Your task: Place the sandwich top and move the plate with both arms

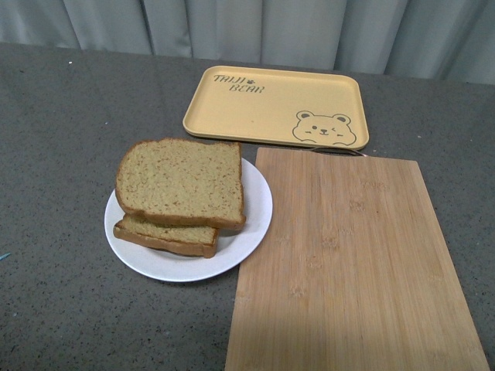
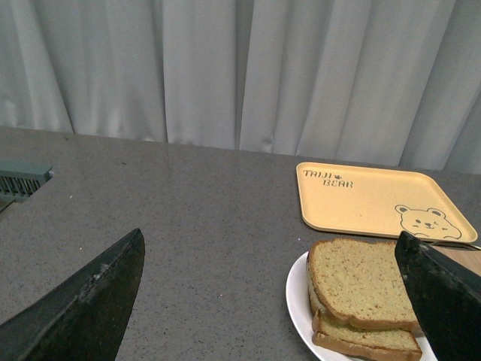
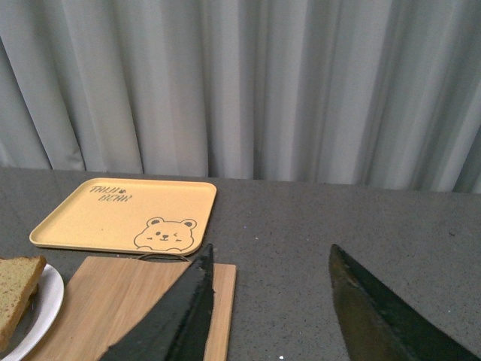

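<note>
The sandwich top (image 1: 182,182), a speckled brown slice with a darker crust, lies on a second slice (image 1: 166,236) on the white plate (image 1: 251,224), left of centre on the grey table. Neither arm shows in the front view. In the left wrist view my left gripper (image 2: 270,235) is open and empty, back from the plate (image 2: 297,293), and one finger (image 2: 443,301) hides part of the sandwich top (image 2: 357,282). My right gripper (image 3: 271,248) is open above the table beside the board; the plate (image 3: 49,301) is at this view's edge.
A bamboo cutting board (image 1: 348,263) lies right of the plate, touching its rim. A yellow bear tray (image 1: 271,104) sits empty behind both. Grey curtains close the back. A grey-green ribbed object (image 2: 22,180) sits at the left wrist view's edge.
</note>
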